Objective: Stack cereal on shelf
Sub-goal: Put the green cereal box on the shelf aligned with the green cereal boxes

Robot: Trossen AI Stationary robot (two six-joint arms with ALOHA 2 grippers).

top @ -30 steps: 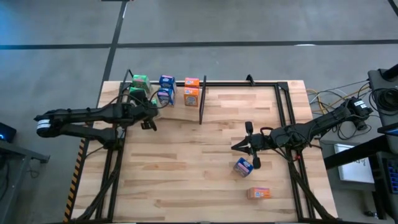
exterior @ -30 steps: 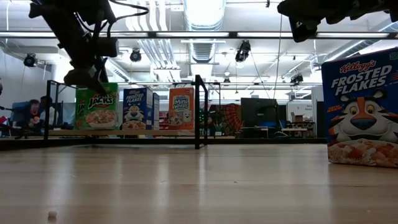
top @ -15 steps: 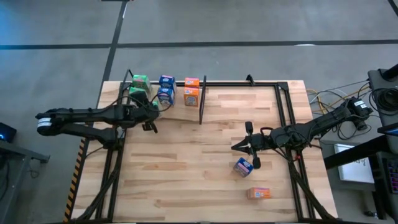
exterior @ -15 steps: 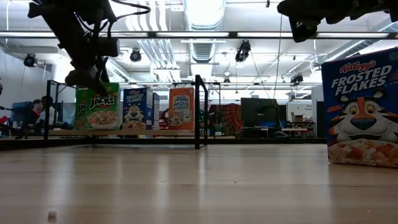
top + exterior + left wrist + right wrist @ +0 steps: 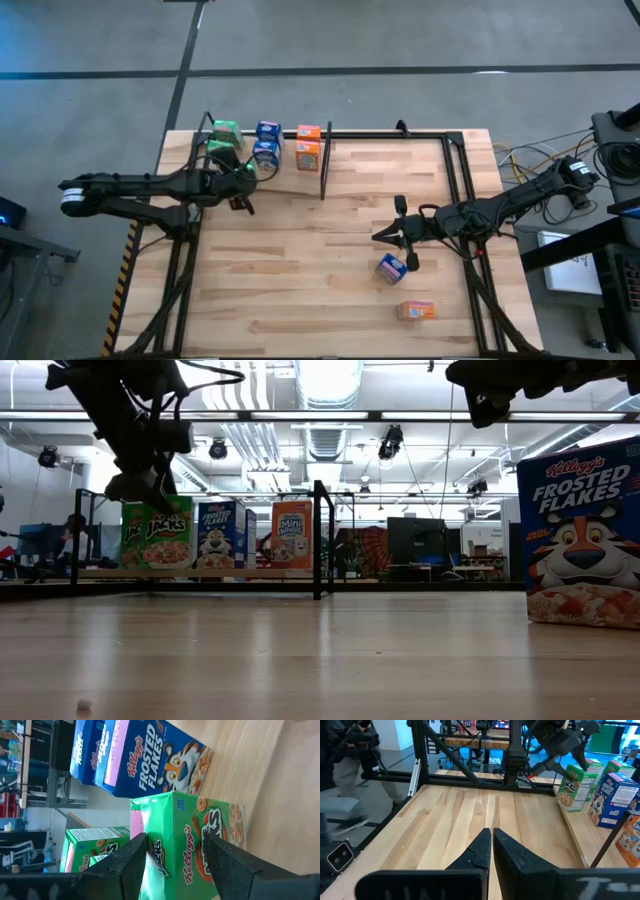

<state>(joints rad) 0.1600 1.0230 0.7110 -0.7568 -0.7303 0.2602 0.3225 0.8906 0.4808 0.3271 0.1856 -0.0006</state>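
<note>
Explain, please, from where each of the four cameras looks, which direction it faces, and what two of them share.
High view: above the table, looking straight down; both arms show, left gripper at the shelf.
Low view: at tabletop height, looking across to the shelf; arms enter from above.
Left wrist view: on the left arm, facing the green cereal box between its own fingers.
Right wrist view: on the right arm, facing across the table; its shut right gripper shows.
Shared: low and right wrist views both show that green box.
</note>
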